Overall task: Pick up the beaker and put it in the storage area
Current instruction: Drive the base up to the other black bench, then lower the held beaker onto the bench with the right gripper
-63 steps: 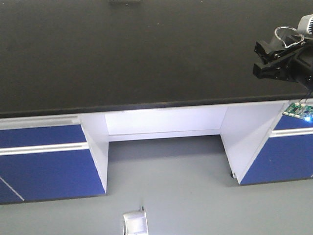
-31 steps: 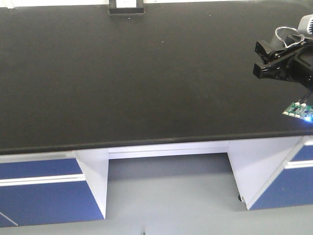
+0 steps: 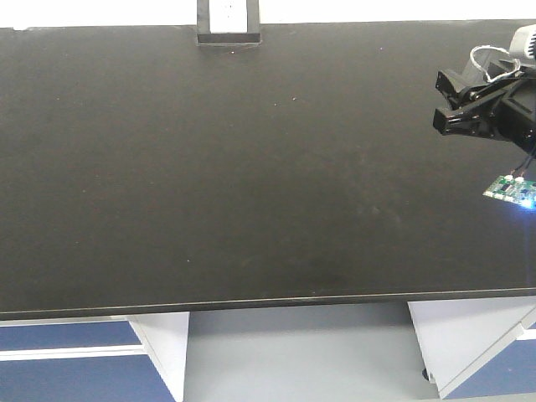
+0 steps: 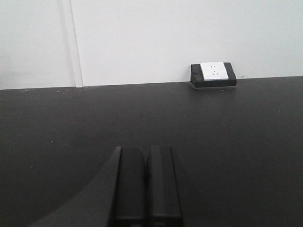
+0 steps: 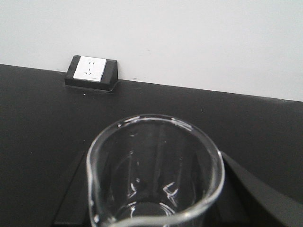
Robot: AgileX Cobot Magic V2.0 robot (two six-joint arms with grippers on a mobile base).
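Observation:
The clear glass beaker (image 5: pixel 154 175) fills the lower half of the right wrist view, upright, with its spout toward the camera. My right gripper (image 3: pixel 445 100) is shut on it, one black finger (image 5: pixel 71 198) on each side, and holds it above the right end of the storage area (image 3: pixel 209 167). That area is a wide matte-black countertop with a white outlet (image 3: pixel 228 23) at its rear edge. In the left wrist view my left gripper (image 4: pixel 147 184) hovers low over the same countertop (image 4: pixel 236 142), its fingers pressed together with nothing between them.
A small green circuit board (image 3: pixel 511 190) hangs under the right arm. A white wall (image 5: pixel 189 42) rises behind the counter. Below the counter's front edge are blue drawers (image 3: pixel 67 368) and white supports (image 3: pixel 163 352) on either side of a kneehole.
The base has rolled toward the counter: the countertop now fills the front view, the outlet has come into sight and the drawers have slid out below. The right gripper still holds the beaker.

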